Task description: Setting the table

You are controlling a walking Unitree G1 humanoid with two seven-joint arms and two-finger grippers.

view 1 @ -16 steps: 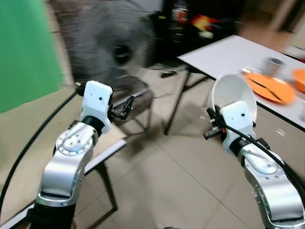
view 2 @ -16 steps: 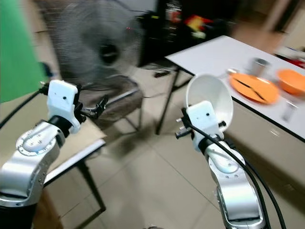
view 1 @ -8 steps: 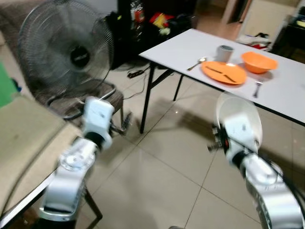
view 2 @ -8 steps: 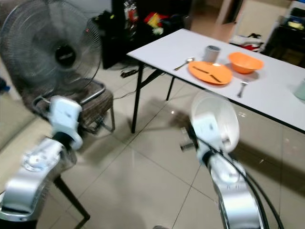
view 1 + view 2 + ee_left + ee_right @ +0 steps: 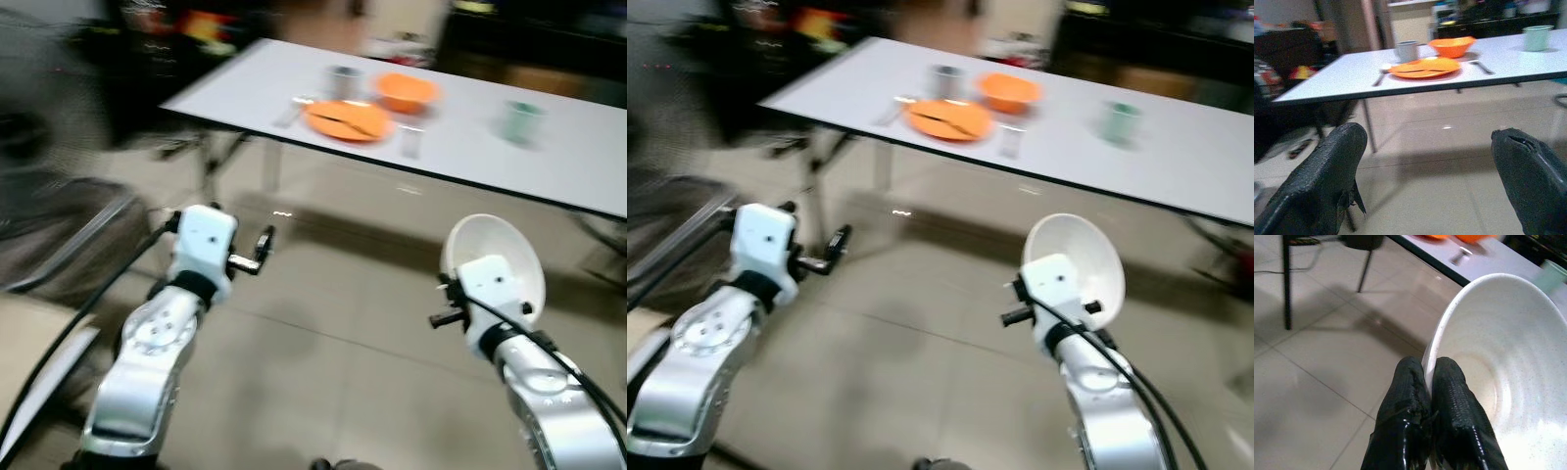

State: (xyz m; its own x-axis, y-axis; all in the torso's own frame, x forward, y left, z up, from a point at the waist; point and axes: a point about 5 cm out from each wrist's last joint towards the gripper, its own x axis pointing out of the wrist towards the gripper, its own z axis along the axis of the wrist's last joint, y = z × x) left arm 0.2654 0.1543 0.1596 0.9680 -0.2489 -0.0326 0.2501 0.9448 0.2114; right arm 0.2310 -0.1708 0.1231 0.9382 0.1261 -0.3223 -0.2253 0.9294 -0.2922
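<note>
Your right gripper (image 5: 1429,377) is pinching the rim of the white bowl (image 5: 1498,357), one finger inside, one outside; bowl's held up on edge over the tiled floor (image 5: 323,362), well short of the white table (image 5: 470,147). Your left gripper (image 5: 1435,181) is empty w/ fingers spread wide, pointed at the table. On the table: orange plate (image 5: 1425,67) w/ orange bowl (image 5: 1452,46) behind it, grey cup (image 5: 1406,50), pale green cup (image 5: 1537,37). Head views are blurred.
</note>
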